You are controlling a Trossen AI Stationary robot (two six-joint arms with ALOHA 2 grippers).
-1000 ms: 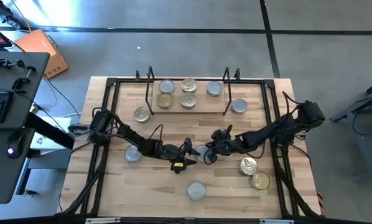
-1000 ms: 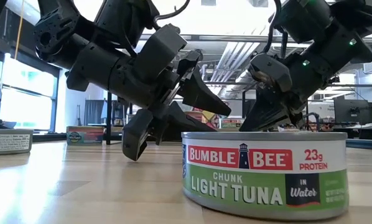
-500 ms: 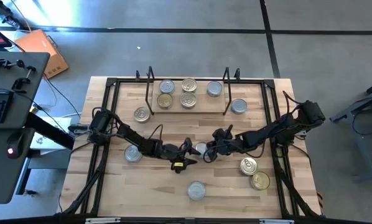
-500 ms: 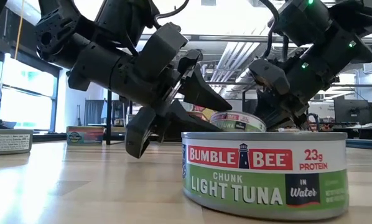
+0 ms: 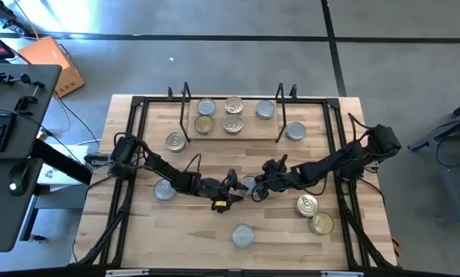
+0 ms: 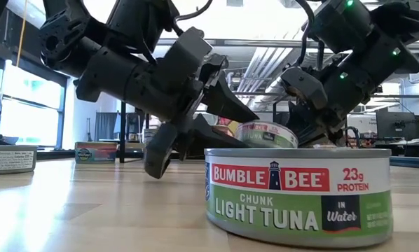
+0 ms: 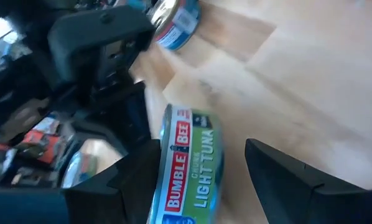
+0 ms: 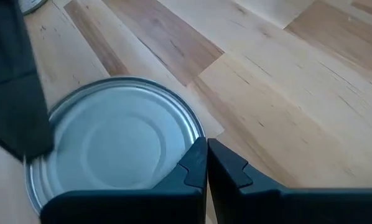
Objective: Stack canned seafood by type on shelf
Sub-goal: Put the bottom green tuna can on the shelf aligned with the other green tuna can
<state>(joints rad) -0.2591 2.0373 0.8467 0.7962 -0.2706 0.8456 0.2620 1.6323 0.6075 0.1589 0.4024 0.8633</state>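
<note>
A green-labelled tuna tin (image 5: pixel 248 185) (image 6: pixel 265 134) sits tipped up at the table's middle, between my two grippers. My left gripper (image 5: pixel 236 183) (image 7: pixel 198 155) comes from the table's left with the tin between its fingers. My right gripper (image 5: pixel 258 189) (image 8: pixel 206 163) comes from the right, shut, its tips at the tin's rim. The shelf (image 5: pixel 231 134) at the far side carries several tins, silver (image 5: pixel 206 107) and gold (image 5: pixel 205 124), lying flat on its board. My left gripper has the tin edgewise between its two fingers, whose pads face the flat faces; the label band (image 7: pixel 195 158) shows between them. One finger (image 8: pixel 15 93) lies over the silver top. The fingers come slanting down from the table's left. The tin is tilted, its underside hidden. My right gripper meets the tin's rim (image 8: pixel 195 146) with its shut fingertips, on the side toward the table's right. The fingers slant down from the right. The silver top (image 8: pixel 111 143) faces this gripper.
Loose tins lie flat on the table: two at the left (image 5: pixel 175 141) (image 5: pixel 165 190), one right of the shelf (image 5: pixel 295 131), two gold ones at the near right (image 5: pixel 307 205) (image 5: pixel 321 223), one near the front edge (image 5: pixel 243 235) (image 6: pixel 297 192). A black frame (image 5: pixel 138 100) rims the table.
The tin between the grippers has tipped up: a second ago it was hidden behind the near tin in the low view, and now its silver top shows above it. Both arms have stayed about where they were.
</note>
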